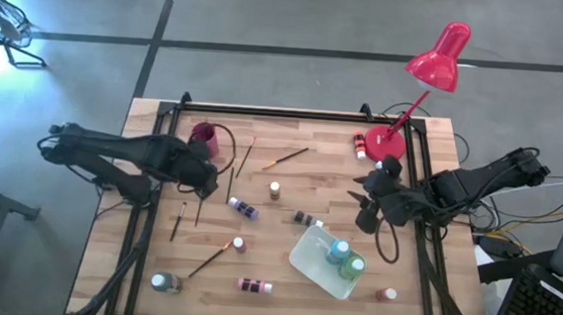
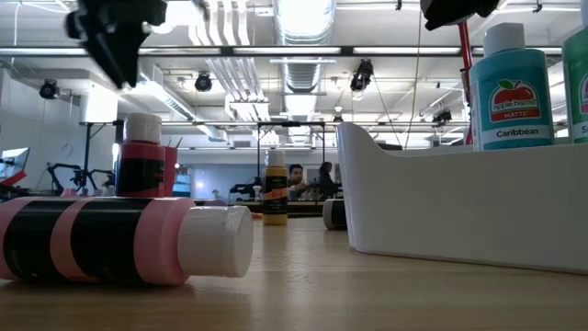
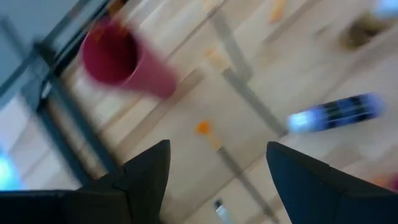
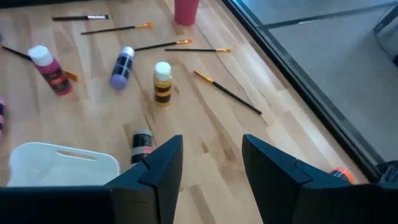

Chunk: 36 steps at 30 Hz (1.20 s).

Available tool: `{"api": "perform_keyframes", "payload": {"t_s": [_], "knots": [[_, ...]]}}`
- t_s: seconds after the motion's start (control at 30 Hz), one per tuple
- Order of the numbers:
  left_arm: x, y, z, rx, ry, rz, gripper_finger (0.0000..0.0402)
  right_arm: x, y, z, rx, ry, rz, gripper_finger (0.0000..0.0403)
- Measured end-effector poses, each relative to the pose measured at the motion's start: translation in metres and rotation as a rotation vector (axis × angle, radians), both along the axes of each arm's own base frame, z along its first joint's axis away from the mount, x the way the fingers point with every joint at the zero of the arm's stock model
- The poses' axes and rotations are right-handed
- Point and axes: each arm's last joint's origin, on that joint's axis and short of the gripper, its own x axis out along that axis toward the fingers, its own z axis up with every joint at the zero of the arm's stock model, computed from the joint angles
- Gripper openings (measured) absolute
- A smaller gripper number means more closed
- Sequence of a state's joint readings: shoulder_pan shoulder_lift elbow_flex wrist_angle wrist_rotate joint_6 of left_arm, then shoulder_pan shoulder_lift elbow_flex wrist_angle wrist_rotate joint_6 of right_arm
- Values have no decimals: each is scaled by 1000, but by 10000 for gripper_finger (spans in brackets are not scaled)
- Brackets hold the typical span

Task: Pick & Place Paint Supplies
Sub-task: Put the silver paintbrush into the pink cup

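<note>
Left gripper [image 1: 204, 175] hangs over the bench's [image 1: 283, 277] left half, near the far edge, beside the red cup [image 1: 205, 135]; jaws stand well apart, holding nothing. Right gripper [image 1: 362, 205] hangs over the right half, beyond the white tray [image 1: 306, 260]; jaws partly open, empty.

Tray sits just right of centre, in the front half, and holds a teal bottle [image 1: 339, 250] and a green bottle [image 1: 353, 267], both upright. Loose on the bench: purple bottle [image 1: 243, 209] lying near centre, brown bottle [image 1: 275, 190] upright, dark bottle [image 1: 305, 220] lying just beyond the tray, pink-striped bottle [image 1: 254, 286] lying by the front edge. Several paintbrushes [image 1: 285, 158] lie scattered across the left half. Red desk lamp [image 1: 421, 78] stands at the far right corner.
</note>
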<state>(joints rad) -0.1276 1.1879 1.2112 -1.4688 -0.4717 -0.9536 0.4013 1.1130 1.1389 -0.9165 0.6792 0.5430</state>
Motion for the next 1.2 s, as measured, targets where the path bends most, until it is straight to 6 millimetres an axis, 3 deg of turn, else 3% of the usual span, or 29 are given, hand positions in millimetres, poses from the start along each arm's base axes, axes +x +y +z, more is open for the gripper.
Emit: {"api": "perform_keyframes", "payload": {"t_s": [0.27,0.53,0.73,0.97,1.2], "knots": [[-26,1,-47,-137,109,232,271,3,-7,-6,-57,38,8,150],[-41,-1,-93,-262,114,322,271,5,-18,-19,-87,92,-27,156],[-39,0,-93,-274,109,301,259,6,-21,-22,-93,104,-41,172],[-34,8,-95,-280,166,129,229,7,-22,-21,-97,96,-40,184],[-21,23,-113,-435,55,185,220,9,-21,-19,-92,67,-29,177]]}}
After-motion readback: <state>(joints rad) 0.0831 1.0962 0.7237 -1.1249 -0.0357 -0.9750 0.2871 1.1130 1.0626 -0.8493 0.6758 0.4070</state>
